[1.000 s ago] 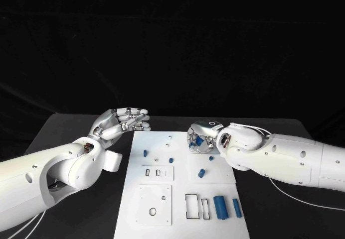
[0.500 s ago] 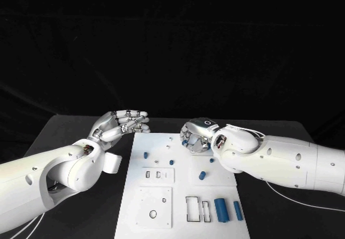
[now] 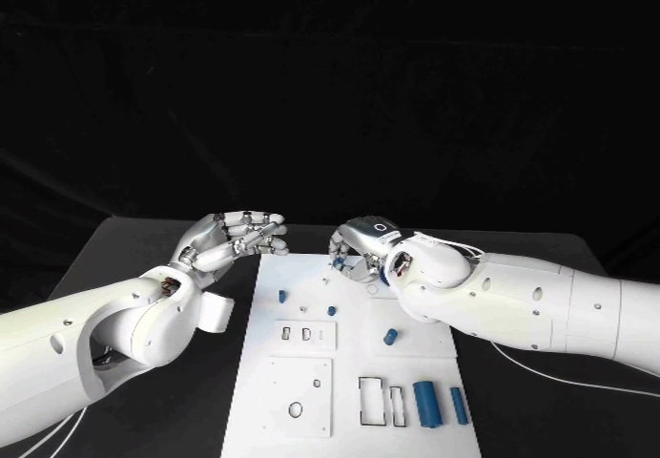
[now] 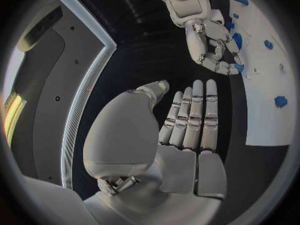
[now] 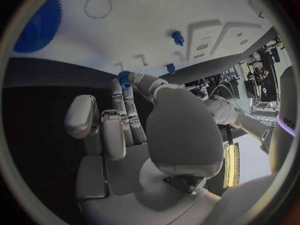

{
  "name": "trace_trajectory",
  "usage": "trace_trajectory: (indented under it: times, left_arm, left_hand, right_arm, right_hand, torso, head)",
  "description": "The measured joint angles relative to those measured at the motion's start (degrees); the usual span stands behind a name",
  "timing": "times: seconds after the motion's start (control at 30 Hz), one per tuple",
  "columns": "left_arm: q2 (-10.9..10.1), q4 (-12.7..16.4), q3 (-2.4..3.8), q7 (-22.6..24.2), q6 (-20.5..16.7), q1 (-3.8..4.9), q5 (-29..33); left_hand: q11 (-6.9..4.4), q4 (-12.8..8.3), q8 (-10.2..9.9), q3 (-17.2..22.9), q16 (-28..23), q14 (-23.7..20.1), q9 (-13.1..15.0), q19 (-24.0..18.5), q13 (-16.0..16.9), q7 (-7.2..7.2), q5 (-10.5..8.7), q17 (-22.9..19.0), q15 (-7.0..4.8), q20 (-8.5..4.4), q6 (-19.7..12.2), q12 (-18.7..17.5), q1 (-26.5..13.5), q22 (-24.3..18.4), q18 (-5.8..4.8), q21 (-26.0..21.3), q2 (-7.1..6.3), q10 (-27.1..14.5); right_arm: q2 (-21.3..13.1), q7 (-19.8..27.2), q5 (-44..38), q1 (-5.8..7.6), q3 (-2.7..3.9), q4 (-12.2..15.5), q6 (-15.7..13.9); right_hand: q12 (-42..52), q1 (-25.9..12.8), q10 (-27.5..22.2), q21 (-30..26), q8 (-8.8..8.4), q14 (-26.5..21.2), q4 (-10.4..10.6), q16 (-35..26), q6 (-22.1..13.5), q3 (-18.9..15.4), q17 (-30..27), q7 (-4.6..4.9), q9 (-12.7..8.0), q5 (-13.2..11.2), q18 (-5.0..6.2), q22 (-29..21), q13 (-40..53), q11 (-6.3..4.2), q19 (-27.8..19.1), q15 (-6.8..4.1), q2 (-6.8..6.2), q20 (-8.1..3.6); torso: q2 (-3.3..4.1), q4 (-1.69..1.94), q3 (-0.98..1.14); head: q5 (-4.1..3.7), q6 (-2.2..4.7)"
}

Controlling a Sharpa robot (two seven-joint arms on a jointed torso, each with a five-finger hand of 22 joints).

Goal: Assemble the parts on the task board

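Observation:
The white task board (image 3: 351, 377) lies lengthwise in the middle of the table. My right hand (image 3: 360, 252) hovers over its far end and pinches a small blue toothed part (image 5: 124, 77) at its fingertips (image 4: 232, 69). My left hand (image 3: 237, 239) floats just off the board's far left corner, fingers loosely curled side by side (image 4: 194, 120), holding nothing. Small blue pegs (image 3: 282, 296) (image 3: 332, 310) (image 3: 391, 336) stand on the board. Two blue cylinders (image 3: 425, 403) (image 3: 458, 405) lie near its front right. A large blue gear (image 5: 37, 25) rests on the board close to the right hand.
Raised white plates with slots (image 3: 302, 334) and holes (image 3: 296, 382) sit on the board's left half, and rectangular cut-outs (image 3: 371, 399) near the cylinders. Black table (image 3: 152, 258) stretches to both sides of the board. My right forearm (image 3: 536, 305) crosses above the board's right edge.
My right hand has carried the small blue part to the left and toward the far end of the board. The left hand has barely moved.

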Motion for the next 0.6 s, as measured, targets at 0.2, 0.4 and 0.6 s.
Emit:
trace_trajectory:
  times: [0.2,0.4,0.6]
  left_arm:
    - [0.11,0.02,0.00,-0.03,0.04,0.00,0.00]
    - [0.16,0.00,0.00,-0.06,0.09,0.00,0.00]
    - [0.14,-0.01,0.00,-0.11,0.14,0.00,0.00]
  left_hand:
    - [0.00,0.00,0.00,0.00,0.00,0.00,0.00,0.00,0.00,0.00,0.00,0.00,0.00,0.00,0.00,0.00,0.00,-0.01,0.00,-0.01,0.00,0.00]
    - [0.00,0.00,0.00,0.00,0.00,0.00,0.00,0.00,0.00,0.00,0.00,-0.01,0.00,0.00,0.00,0.00,0.00,-0.01,0.00,-0.01,0.00,0.00]
    - [0.00,0.00,0.00,0.00,0.00,0.00,0.01,0.00,0.00,0.00,0.00,-0.01,0.00,0.00,0.01,0.00,0.00,0.00,0.00,-0.01,0.00,0.00]
  right_arm:
    - [1.60,-0.14,0.00,0.01,0.01,-1.89,-0.03]
    - [2.42,-0.25,0.16,-0.07,0.01,-3.15,0.13]
    - [2.84,-0.28,0.30,-0.12,0.01,-3.80,0.43]
  right_hand:
    - [-0.24,0.00,0.00,0.00,-0.01,0.00,-0.06,0.00,-0.12,0.06,0.15,0.11,0.12,0.16,0.00,0.19,0.00,0.00,0.03,0.00,0.00,0.03]
    - [-0.37,0.00,0.00,0.00,-0.01,0.00,-0.06,0.00,-0.19,0.06,0.28,0.19,0.21,0.18,0.00,0.19,0.00,0.00,0.21,0.01,0.00,0.21]
    - [-0.29,0.00,0.00,0.00,-0.01,0.00,-0.07,0.22,-0.57,0.06,0.28,0.16,0.33,0.18,0.00,0.19,0.00,0.00,0.20,0.01,0.00,0.21]
  torso:
    - [0.14,0.23,-0.12]
    - [0.21,0.44,-0.21]
    - [0.32,0.55,-0.26]
  head:
    - [-0.03,-0.13]
    - [-0.03,-0.24]
    - [0.13,-0.29]
